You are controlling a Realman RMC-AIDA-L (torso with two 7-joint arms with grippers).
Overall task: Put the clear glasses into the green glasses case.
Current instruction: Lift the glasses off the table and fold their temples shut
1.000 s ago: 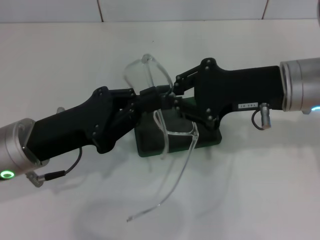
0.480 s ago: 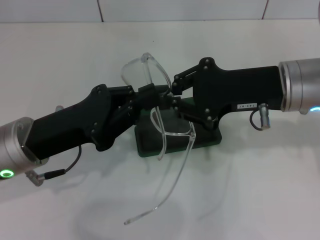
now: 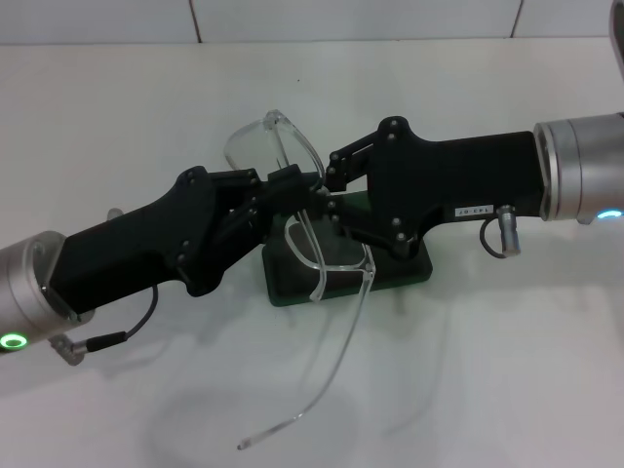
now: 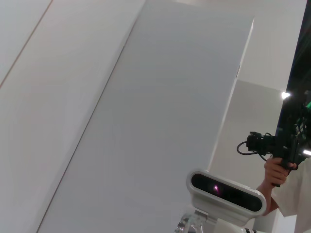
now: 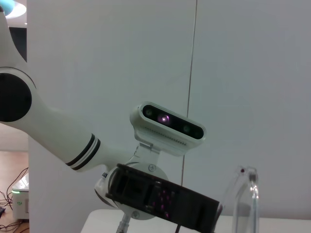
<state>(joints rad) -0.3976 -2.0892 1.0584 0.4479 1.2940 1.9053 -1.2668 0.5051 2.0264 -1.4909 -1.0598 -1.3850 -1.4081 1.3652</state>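
In the head view both arms meet over the middle of the white table (image 3: 468, 370). The left gripper (image 3: 292, 190) reaches in from the lower left and the right gripper (image 3: 330, 195) from the right, their tips almost touching each other at the bridge area of the clear glasses (image 3: 292, 195). The glasses are held up above the table, standing on edge: one lens (image 3: 268, 146) rises beyond the grippers, the other lens (image 3: 331, 255) hangs down on the near side, and one long thin arm of the glasses (image 3: 327, 380) trails down and toward the camera, its tip over bare table.

The left gripper's fingers look closed on the frame near the bridge. The right gripper's fingers are at the frame too, but the dark linkages overlap, so I cannot tell whether they are apart or together.

The green glasses case (image 3: 409, 271) lies flat on the table directly under the two grippers, mostly hidden by them, with its near edge and right corner showing.

In the right wrist view a piece of the clear frame (image 5: 245, 194) shows at the lower edge.
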